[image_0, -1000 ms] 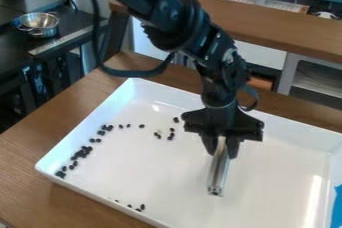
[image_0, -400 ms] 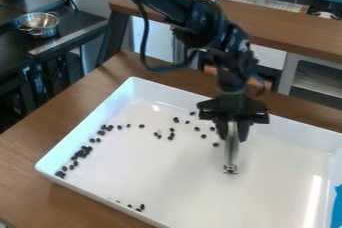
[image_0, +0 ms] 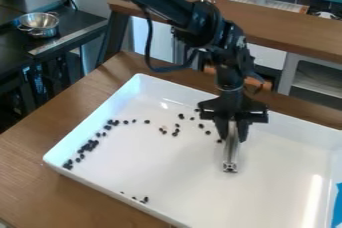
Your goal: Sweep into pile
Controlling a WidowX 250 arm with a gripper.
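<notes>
Pinching metal bar (image_0: 230, 157) in gripper (image_0: 232, 134) — bar angled down into white tray (image_0: 160, 169), dark pieces (image_0: 87, 146) bunched camera-left, others scattered — tray on tabletop (image_0: 73, 197)

No readable text, label, brand, number or sign stands on anything here

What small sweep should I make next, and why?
I'd probably ease the metal tool in the gripper along the tray floor toward picture left, catching the loose dark pieces beside it. They lie scattered, while the thickest cluster sits near the tray's left wall.
</notes>
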